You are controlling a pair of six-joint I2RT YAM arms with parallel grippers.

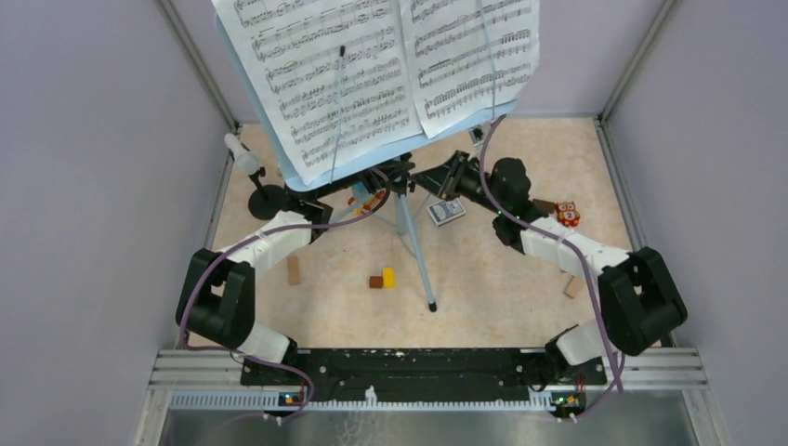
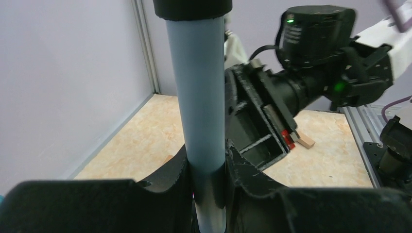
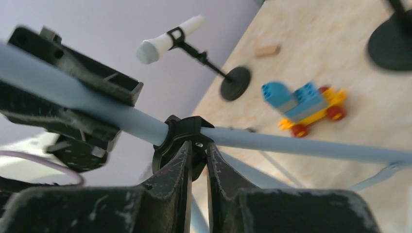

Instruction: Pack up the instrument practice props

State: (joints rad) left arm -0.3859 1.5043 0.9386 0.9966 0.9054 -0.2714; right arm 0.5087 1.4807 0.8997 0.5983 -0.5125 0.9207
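The light-blue music rack stands on its tripod legs, with white sheet-music pages spread on it. My left gripper is shut on the rack's pale blue pole, which fills the gap between its jaws. My right gripper comes in from the other side. Its jaws pinch the black collar where the legs meet the pole. A white toy microphone sits tilted in a black round-based holder at the left. The base of a second black holder shows in the right wrist view.
A blue-and-orange toy car and a card deck lie near the tripod. Small wooden blocks are scattered on the floor. Purple walls close in the left, right and back sides.
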